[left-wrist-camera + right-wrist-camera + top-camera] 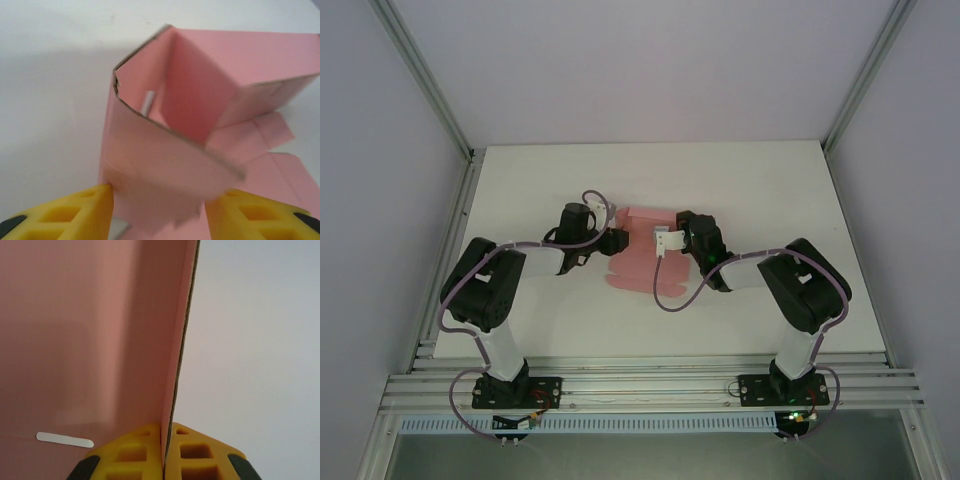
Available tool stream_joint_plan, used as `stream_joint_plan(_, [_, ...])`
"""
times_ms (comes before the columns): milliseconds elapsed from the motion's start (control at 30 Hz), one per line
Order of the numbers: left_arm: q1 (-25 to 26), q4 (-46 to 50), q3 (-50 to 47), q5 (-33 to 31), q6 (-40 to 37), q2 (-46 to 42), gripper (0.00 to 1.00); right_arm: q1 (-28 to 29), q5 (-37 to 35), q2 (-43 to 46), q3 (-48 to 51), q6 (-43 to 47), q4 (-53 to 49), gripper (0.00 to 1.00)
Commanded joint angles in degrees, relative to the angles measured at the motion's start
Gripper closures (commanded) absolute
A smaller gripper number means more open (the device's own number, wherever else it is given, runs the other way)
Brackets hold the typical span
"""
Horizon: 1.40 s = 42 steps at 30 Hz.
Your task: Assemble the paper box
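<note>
Seen from above, a white table (770,200) carries the paper box (638,255), pink and partly folded, lying near the middle between two black arms. The left gripper (612,242) meets the box at its 9 o'clock side and the right gripper (665,243) at its 3 o'clock side. In the left wrist view the paper box (190,90) stands as an open pink sleeve with creased walls, loose tabs spreading toward 4 o'clock and a small white strip (148,102) visible inside. The left gripper (160,200) has its yellow fingers moderately apart with a blurred lower flap between them; I cannot tell whether they press it or only flank it. In the right wrist view the right gripper (164,435) is pinched tight on a thin upright wall of the paper box (90,340), which runs up toward 12 o'clock. The white strip (65,440) lies at about 8 o'clock.
</note>
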State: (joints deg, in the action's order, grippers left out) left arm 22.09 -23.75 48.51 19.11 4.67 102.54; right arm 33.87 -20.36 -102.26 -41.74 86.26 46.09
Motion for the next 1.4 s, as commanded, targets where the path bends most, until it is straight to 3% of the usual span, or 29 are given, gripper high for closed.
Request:
stream_joint_plan(0, [0.31,4.05,1.12,-8.72,0.24,-0.44,0.48,0.89,2.41,0.11,0.17,1.37,-6.52,1.00])
stream_joint_plan(67, [0.28,3.77,-0.36,-9.16,0.28,-1.68,0.47,0.78,2.41,0.01,-0.01,1.37,-6.71,1.00])
stream_joint_plan(200, [-0.15,-3.20,-6.91,0.37,0.24,-7.59,0.35,0.45,2.18,-0.31,-0.28,0.67,-7.53,1.00])
stream_joint_plan(400, [-5.00,-7.79,-12.62,-4.74,7.63,-15.66,0.17,0.19,2.34,-0.07,-0.19,0.28,-7.42,1.00])
stream_joint_plan(567, [-9.03,0.14,-8.48,-13.62,13.07,-14.66,0.08,-0.02,2.09,-0.74,0.43,0.84,-4.46,1.00])
stream_joint_plan(700, [-9.04,11.97,2.11,-15.01,12.72,-6.13,0.18,0.09,2.50,0.08,0.36,0.68,-5.40,1.00])
stream_joint_plan(800, [-9.08,4.91,2.65,-5.08,10.96,-1.76,0.19,0.07,2.22,0.60,0.34,0.31,-6.57,1.00])
stream_joint_plan(933, [-8.99,-6.33,0.85,15.65,7.83,1.21,0.23,-0.01,1.93,0.92,0.16,0.22,-7.14,1.00])
stream_joint_plan(1000, [-8.76,-9.19,0.32,20.44,7.29,2.20,0.29,0.02,1.82,1.09,0.01,0.31,-7.37,1.00])
stream_joint_plan(1067, [-8.47,-9.33,0.77,22.27,7.20,2.99,0.35,0.05,1.90,1.29,-0.03,0.38,-7.57,1.00])
stream_joint_plan(1167, [-7.14,-7.13,2.34,23.72,6.14,3.63,0.38,0.00,1.87,0.98,-0.19,0.41,-7.77,1.00])
stream_joint_plan(1367, [-2.26,2.35,5.10,14.13,-2.09,3.05,0.45,-0.03,1.71,0.44,-0.54,0.90,-6.93,1.00])
